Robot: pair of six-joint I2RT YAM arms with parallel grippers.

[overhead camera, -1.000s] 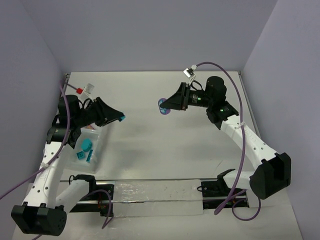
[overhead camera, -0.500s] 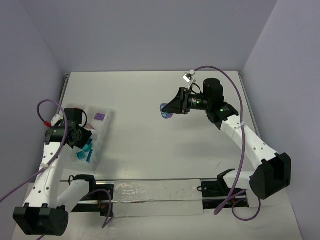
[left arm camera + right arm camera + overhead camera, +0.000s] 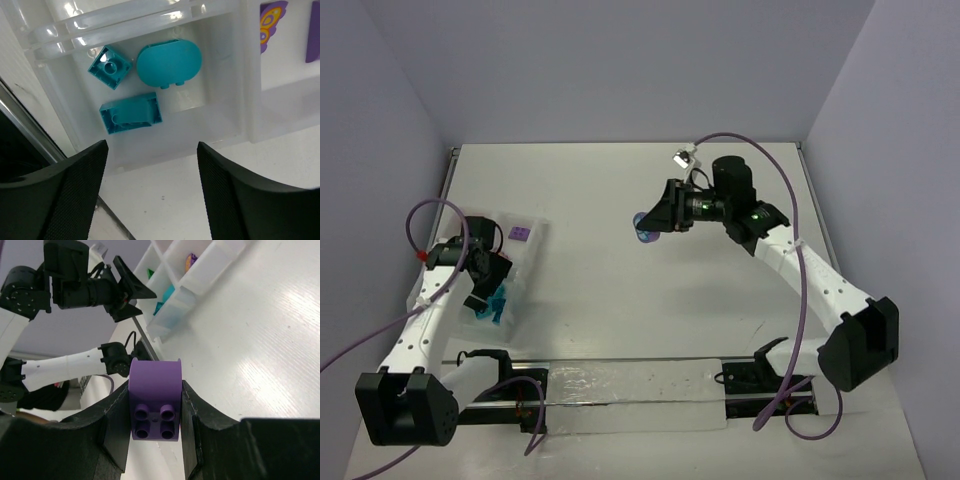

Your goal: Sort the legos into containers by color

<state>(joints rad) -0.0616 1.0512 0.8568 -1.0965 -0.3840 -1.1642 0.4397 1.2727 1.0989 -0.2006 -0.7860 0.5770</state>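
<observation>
My left gripper stands with its jaws wide apart and nothing between them. Its two black fingers frame a view straight down into the clear tray. Under that gap, in one compartment, lie three cyan legos: a small square brick, a rounded oval piece just beside it, and an oblong brick nearer my fingers. Across the divider, the next compartment holds a butterfly-printed piece and a purple piece cut off by the edge of the view. My right gripper is clamped tight on a purple brick, whose four round knobs face my wrist camera. It hangs above the white table around mid-table, well apart from the tray, which sits at the table's left side beneath my left arm.
</observation>
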